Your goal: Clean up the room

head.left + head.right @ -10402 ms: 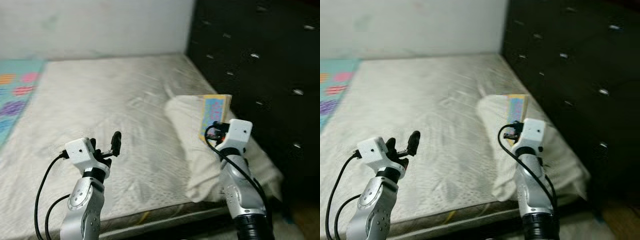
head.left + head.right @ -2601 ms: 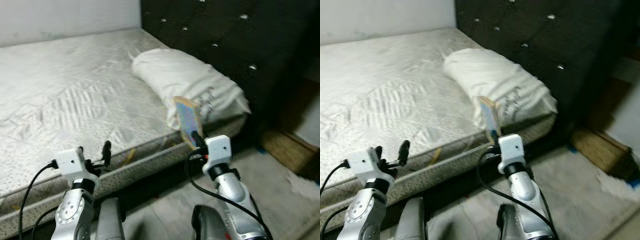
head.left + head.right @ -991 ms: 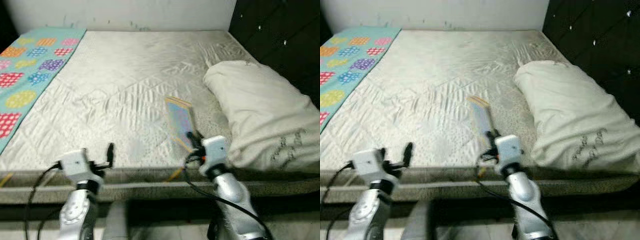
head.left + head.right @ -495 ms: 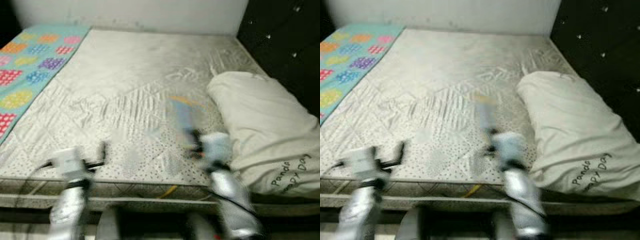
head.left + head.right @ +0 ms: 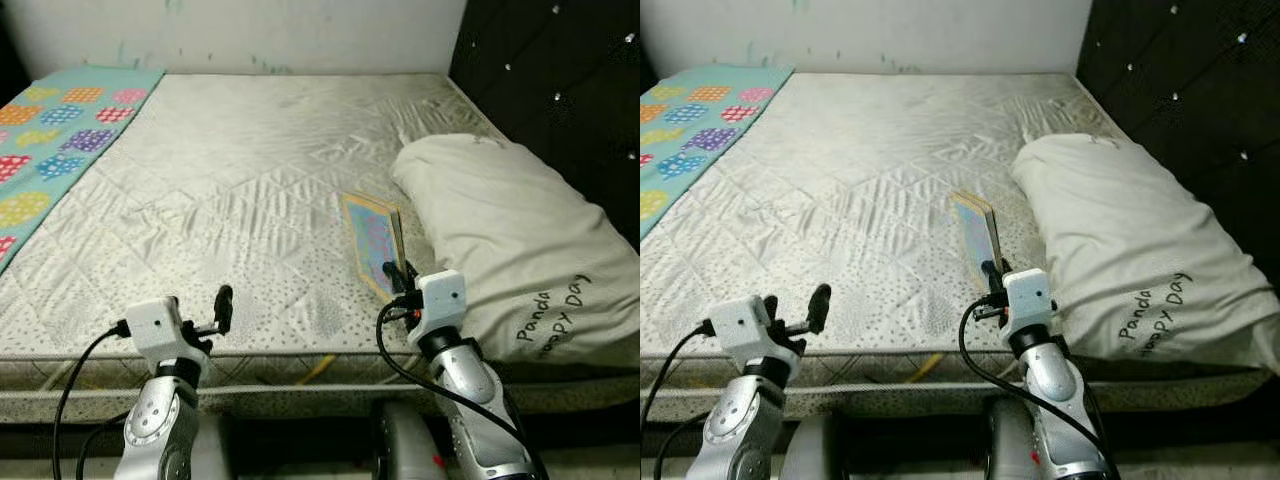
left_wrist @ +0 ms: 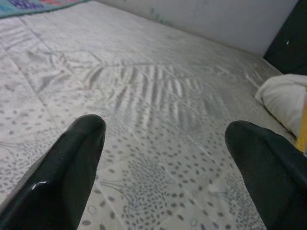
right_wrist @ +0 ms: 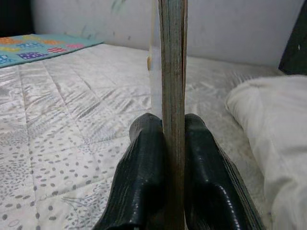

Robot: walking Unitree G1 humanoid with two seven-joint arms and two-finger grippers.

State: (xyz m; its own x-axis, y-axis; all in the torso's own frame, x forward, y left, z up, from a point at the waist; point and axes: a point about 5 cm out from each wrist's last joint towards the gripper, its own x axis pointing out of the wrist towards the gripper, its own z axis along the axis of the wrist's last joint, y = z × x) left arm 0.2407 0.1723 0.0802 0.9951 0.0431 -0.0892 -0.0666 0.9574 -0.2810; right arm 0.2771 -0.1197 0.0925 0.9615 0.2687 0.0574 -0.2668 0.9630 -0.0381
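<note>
A thin book (image 5: 375, 242) with a pastel patterned cover stands upright on edge in my right gripper (image 5: 405, 276), which is shut on its lower end above the near edge of the bed. The right wrist view looks along the book's spine (image 7: 172, 91), pinched between both black fingers (image 7: 144, 167). My left gripper (image 5: 222, 298) hovers open and empty over the mattress's front edge, its two fingers (image 6: 72, 167) wide apart. A white pillow (image 5: 510, 250) printed "Panda Happy Day" lies just right of the book.
A bare quilted mattress (image 5: 250, 170) spreads ahead to a white wall. A teal blanket (image 5: 50, 130) with coloured dotted patches covers its far left side. A dark tufted headboard (image 5: 560, 90) rises along the right, behind the pillow.
The camera has swung back toward the bed and steadied after a blurred moment. The book stays held in my right gripper; my left gripper stays open.
</note>
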